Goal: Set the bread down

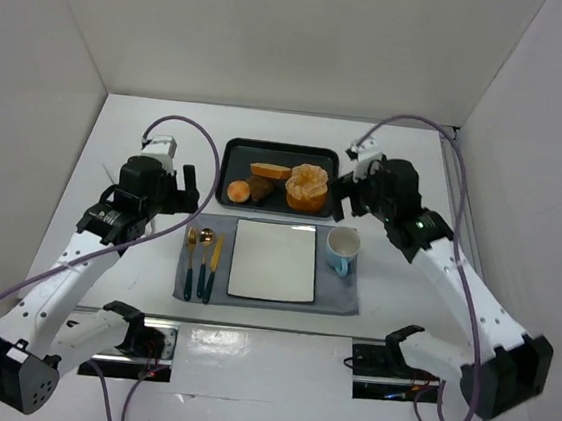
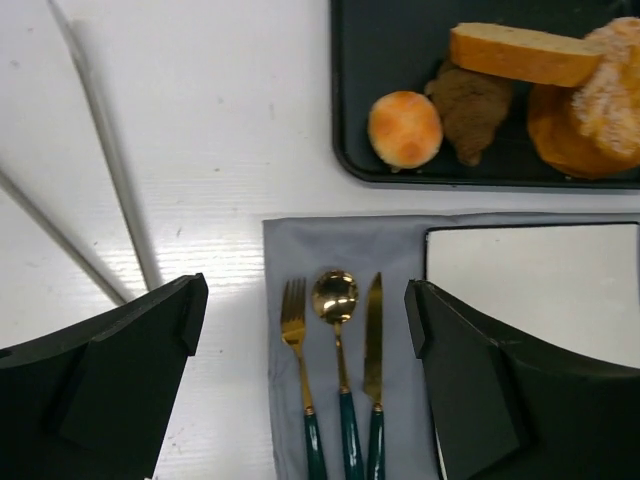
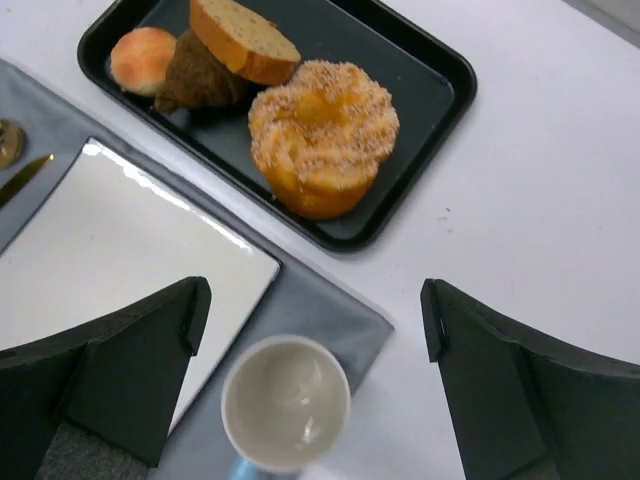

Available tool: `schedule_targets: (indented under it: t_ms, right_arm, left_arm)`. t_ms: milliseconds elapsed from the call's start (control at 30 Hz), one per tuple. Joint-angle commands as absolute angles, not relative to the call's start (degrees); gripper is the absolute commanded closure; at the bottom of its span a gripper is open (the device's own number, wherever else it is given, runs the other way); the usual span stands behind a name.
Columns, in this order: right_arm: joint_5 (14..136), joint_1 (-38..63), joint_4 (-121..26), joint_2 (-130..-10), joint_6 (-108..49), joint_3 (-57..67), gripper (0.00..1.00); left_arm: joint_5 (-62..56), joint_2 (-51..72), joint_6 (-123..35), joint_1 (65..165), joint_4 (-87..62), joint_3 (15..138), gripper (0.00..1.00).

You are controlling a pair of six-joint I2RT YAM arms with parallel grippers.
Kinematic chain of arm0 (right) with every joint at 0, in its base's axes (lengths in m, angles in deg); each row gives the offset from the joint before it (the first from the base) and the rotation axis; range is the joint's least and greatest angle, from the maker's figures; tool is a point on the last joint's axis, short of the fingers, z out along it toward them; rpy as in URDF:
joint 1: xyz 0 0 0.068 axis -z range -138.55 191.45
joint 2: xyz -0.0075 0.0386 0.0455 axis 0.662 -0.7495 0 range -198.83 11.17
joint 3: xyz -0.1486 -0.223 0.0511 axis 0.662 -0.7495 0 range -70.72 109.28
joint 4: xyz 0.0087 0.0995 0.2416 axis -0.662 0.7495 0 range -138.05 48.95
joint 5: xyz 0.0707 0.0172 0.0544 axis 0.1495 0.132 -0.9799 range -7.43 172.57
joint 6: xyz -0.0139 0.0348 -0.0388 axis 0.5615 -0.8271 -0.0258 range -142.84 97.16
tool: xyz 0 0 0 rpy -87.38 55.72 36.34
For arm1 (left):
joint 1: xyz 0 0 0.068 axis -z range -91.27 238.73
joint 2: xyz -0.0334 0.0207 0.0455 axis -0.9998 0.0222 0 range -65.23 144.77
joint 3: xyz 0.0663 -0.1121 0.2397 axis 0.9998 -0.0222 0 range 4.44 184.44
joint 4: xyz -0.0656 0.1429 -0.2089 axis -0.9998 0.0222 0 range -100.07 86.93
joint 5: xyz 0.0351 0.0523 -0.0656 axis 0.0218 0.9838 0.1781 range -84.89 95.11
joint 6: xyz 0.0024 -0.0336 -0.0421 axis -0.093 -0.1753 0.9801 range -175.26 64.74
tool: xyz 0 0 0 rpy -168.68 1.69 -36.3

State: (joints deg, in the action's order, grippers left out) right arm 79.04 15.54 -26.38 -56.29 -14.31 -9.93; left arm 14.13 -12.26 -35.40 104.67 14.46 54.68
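The round, lumpy, crumb-crusted bread (image 3: 322,135) sat in the black rectangular tray (image 3: 412,82), while the left gripper (image 2: 305,305) and right gripper (image 3: 315,305) gaped wide, empty.

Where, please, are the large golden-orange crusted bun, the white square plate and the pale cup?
large golden-orange crusted bun (image 3: 322,135): right wrist view, on its pale top.
white square plate (image 1: 274,260): top external view, bare centre.
pale cup (image 3: 285,402): right wrist view, inner bottom.

A white plate (image 1: 274,260) lies on a gray mat (image 1: 342,297), a cup (image 1: 343,245) to its right, fork (image 1: 189,259), spoon (image 1: 203,251) and knife (image 1: 214,264) left.
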Motion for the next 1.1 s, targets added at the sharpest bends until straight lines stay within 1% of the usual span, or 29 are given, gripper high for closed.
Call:
schedule_targets:
  t_ms: [0, 67, 100, 133, 167, 200, 233, 267, 300, 333, 367, 567, 767, 1067]
  right_arm:
    - [73.5, 19.0, -28.4, -45.2, -11.9, -16.4, 0.00]
    - [67.7, 22.4, -29.4, -39.2, -9.6, -20.0, 0.00]
    - [66.2, 23.4, -32.2, -33.6, -9.6, -23.9, 0.00]
    - [63.0, 24.5, -32.2, -31.7, -9.6, -24.9, 0.05]
    - [62.4, 26.3, -32.2, -30.3, -10.1, -25.5, 0.13]
    - [61.7, 27.2, -31.4, -28.7, -10.7, -26.2, 0.36]
    - [60.4, 28.2, -31.4, -28.7, -11.2, -26.2, 0.92]
    - [59.6, 29.1, -30.8, -28.0, -11.9, -26.9, 0.97]
    - [58.5, 30.7, -29.9, -27.9, -11.9, -27.0, 0.87]
    - [57.8, 30.7, -29.2, -27.9, -11.9, -27.0, 0.55]
    - [55.7, 31.6, -28.4, -27.9, -10.2, -27.0, 0.01]
    - [54.5, 31.6, -25.4, -29.2, -9.7, -25.7, 0.00]
    - [54.5, 31.6, -24.8, -27.9, -9.1, -25.7, 0.00]
    - [53.2, 31.6, -24.2, -26.4, -8.0, -25.7, 0.00]
  left_arm:
    - [20.8, -11.2, -33.4, 104.9, 14.7, 55.9, 0.00]
    - [22.1, -9.8, -33.4, 104.9, 14.7, 55.9, 0.00]
    - [23.6, -8.6, -33.4, 104.9, 15.2, 55.9, 0.00]
    - [24.1, -7.9, -33.4, 104.9, 15.2, 55.9, 0.00]
    - [24.6, -7.4, -33.4, 104.4, 15.2, 55.9, 0.00]
    - [24.6, -6.9, -33.4, 104.4, 15.2, 55.9, 0.00]
    - [25.4, -5.8, -33.4, 103.8, 15.2, 55.9, 0.00]
    - [25.4, -5.8, -33.4, 103.1, 15.2, 55.9, 0.00]
    - [25.9, -5.1, -33.4, 101.9, 15.2, 55.9, 0.00]
    - [25.9, -5.1, -33.4, 101.3, 14.7, 55.9, 0.00]
    - [25.9, -4.2, -32.8, 100.7, 14.7, 55.9, 0.00]
    - [28.0, 0.9, -32.8, 97.0, 14.7, 55.3, 0.00]
    - [27.4, 10.0, -33.3, 91.5, 15.8, 56.5, 0.01]
    - [26.4, 14.7, -31.5, 86.8, 17.1, 57.0, 0.02]
